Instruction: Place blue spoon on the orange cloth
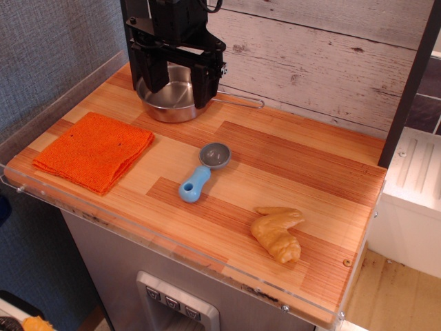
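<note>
The blue spoon (202, 172) lies flat near the middle of the wooden table, light-blue handle toward the front, grey bowl toward the back. The orange cloth (95, 150) lies folded at the left side of the table, apart from the spoon. My black gripper (178, 88) hangs at the back of the table over the steel pot, well behind and left of the spoon. Its two fingers stand apart with nothing between them.
A steel pot (172, 100) with a wire handle stands at the back under the gripper. A tan croissant-shaped toy (278, 233) lies at the front right. A grey wall bounds the left, a plank wall the back. A clear strip edges the table front (207, 258).
</note>
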Robot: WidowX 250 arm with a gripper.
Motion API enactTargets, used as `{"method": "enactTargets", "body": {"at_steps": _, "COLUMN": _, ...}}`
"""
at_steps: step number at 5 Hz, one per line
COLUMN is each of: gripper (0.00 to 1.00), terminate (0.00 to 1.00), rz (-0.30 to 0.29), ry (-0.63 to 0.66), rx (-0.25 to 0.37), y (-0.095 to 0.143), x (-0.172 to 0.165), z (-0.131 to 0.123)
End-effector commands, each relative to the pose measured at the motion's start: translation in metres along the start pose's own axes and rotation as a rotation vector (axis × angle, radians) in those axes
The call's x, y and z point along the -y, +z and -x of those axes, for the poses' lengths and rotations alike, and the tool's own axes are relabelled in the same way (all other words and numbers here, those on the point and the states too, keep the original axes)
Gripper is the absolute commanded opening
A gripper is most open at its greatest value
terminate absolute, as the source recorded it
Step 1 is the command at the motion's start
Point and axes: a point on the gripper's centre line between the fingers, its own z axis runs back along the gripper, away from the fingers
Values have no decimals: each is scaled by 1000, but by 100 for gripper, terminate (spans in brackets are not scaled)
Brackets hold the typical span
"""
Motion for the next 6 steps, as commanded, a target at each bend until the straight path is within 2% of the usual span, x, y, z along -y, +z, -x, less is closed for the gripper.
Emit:
{"method": "enactTargets", "body": {"at_steps": 1, "gripper": 100, "terminate": 0, "rz": 0, "ry": 0, "rx": 0, "y": 0, "x": 0, "z": 0}}
{"method": "enactTargets", "body": {"at_steps": 2, "gripper": 100, "terminate": 0, "rz": 38, "ry": -27, "rx": 26, "y": -15, "x": 18, "z": 3}}
{"method": "enactTargets", "body": {"at_steps": 3, "gripper": 100, "terminate": 0, "rz": 34, "ry": -41, "rx": 9, "y": -33, "x": 35, "z": 8}}
{"method": "enactTargets", "body": {"at_steps": 4, "gripper": 100, "terminate": 0, "rz": 29, "ry": -50, "rx": -14, "y": -53, "x": 47, "z": 16}}
{"method": "enactTargets", "body": {"at_steps": 5, "gripper": 100, "terminate": 0, "rz": -1, "ry": -80, "rx": -69, "y": -73, "x": 50, "z": 24}}
{"method": "enactTargets", "body": {"at_steps": 6, "gripper": 100, "terminate": 0, "rz": -27, "ry": -74, "rx": -96, "y": -81, "x": 42, "z": 28}}
